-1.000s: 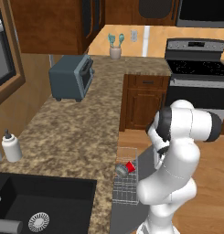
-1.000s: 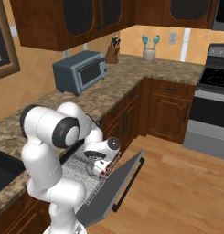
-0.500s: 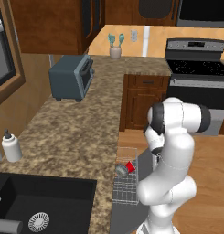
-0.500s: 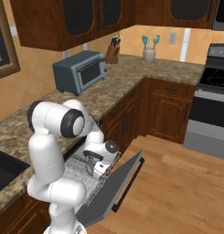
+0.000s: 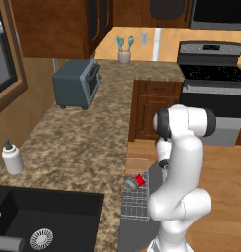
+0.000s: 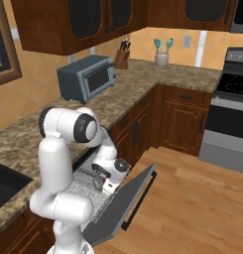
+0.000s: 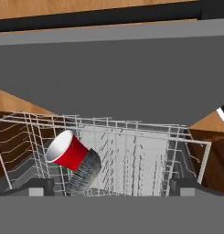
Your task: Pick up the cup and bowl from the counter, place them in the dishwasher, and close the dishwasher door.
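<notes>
The small red tapered cup with a white rim (image 7: 66, 150) lies tipped on its side in the grey metal wire rack (image 7: 131, 151) of the under-counter dishwasher (image 6: 88, 186), its open mouth turned up and to the left in the hand view. The small round grey bowl (image 7: 85, 172) also stands on edge in the rack, touching the cup's narrow end and partly behind it. From the left base view the cup (image 5: 140, 179) and bowl (image 5: 130, 183) sit together near the rack's upper end.

The flat grey rectangular dishwasher door (image 6: 124, 200) hangs open, tilted outward over the wooden floor (image 6: 192, 198); in the hand view its inner panel (image 7: 113, 77) spreads beyond the rack.

The white arm's two-finger tool (image 7: 112, 186) hovers over the rack with its dark fingertips (image 7: 40, 185) set wide apart and nothing between them; it is clear of both cup and bowl.

The brown-and-tan speckled granite surface (image 5: 82, 147) carries a blue-grey toaster oven (image 5: 76, 83) and a white soap bottle (image 5: 12, 157) near the black sink (image 5: 43, 221).
</notes>
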Robot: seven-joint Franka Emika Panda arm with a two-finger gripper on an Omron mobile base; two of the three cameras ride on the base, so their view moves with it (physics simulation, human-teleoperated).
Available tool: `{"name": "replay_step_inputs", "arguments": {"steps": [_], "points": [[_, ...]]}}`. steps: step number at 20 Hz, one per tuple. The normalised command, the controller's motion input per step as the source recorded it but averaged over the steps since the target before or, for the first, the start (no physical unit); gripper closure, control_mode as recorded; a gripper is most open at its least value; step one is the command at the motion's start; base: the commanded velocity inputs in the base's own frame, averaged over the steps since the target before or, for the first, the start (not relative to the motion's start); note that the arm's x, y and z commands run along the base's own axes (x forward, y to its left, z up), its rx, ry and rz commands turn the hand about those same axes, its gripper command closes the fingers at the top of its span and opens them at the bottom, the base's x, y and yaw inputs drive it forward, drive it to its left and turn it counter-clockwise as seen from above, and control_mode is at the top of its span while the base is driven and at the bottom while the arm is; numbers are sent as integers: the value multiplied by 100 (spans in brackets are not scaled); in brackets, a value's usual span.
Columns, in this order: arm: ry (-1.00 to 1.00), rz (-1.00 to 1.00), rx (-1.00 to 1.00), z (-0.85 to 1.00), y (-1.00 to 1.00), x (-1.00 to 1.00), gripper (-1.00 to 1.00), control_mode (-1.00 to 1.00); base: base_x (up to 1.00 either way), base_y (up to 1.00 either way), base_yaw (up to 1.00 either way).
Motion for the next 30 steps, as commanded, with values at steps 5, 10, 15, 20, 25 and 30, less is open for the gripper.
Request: {"name": "replay_step_inputs", "arguments": {"steps": [5,10,15,20,25,30], "points": [[0,0,0,-30,-1,0,-100,-100,0,0,0],[0,0,0,-36,0,5,-100,-100,0,0,0],[0,0,0,-38,0,14,-100,-100,0,0,0],[0,0,0,-36,0,25,-100,-100,0,0,0],[0,0,0,-38,0,31,-100,-100,0,0,0],[0,0,0,-41,0,32,-100,-100,0,0,0]]}}
